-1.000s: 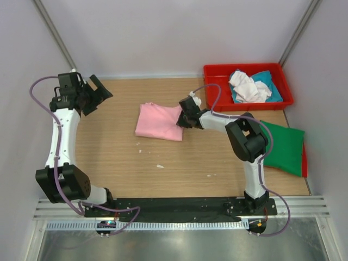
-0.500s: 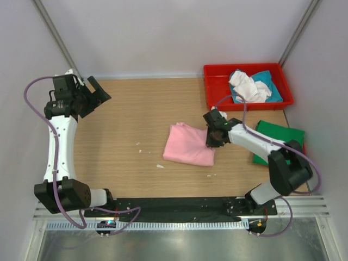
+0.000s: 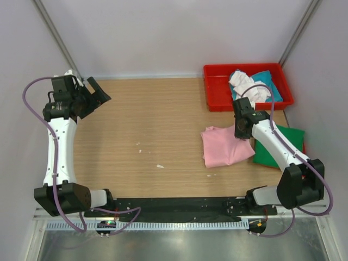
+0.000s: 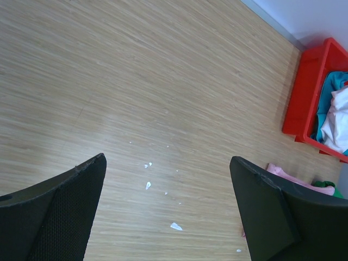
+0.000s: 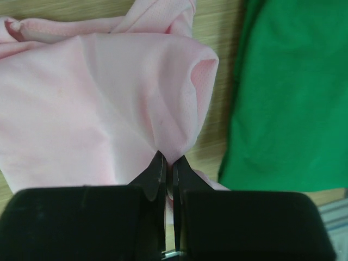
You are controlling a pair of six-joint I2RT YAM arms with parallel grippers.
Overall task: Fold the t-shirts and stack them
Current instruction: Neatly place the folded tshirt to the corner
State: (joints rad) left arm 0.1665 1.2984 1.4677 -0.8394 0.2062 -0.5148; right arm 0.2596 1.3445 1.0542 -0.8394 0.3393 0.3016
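**Shirt pinched at its upper right corner**

The pink shirt (image 3: 225, 147) lies folded on the table (image 3: 152, 125), at about four o'clock in the overhead view. The right gripper (image 3: 243, 130) sits at the shirt's one o'clock corner, its fingers pressed together on a raised ridge of pink cloth. From the wrist camera, the fabric bunches into a soft fold that runs straight down into the closed tips at six o'clock. The rest of the shirt spreads out toward ten o'clock.

The green shirt (image 3: 283, 144) lies flat just beside the pink one, on its three o'clock side. The red tray (image 3: 217, 87) stands at one o'clock on the table and holds a crumpled white shirt (image 3: 247, 87) on a teal shirt (image 3: 273, 92).

The left gripper (image 3: 92, 95) hangs at ten o'clock, well apart from all the shirts. Its fingers are spread wide, with only wood showing between them.
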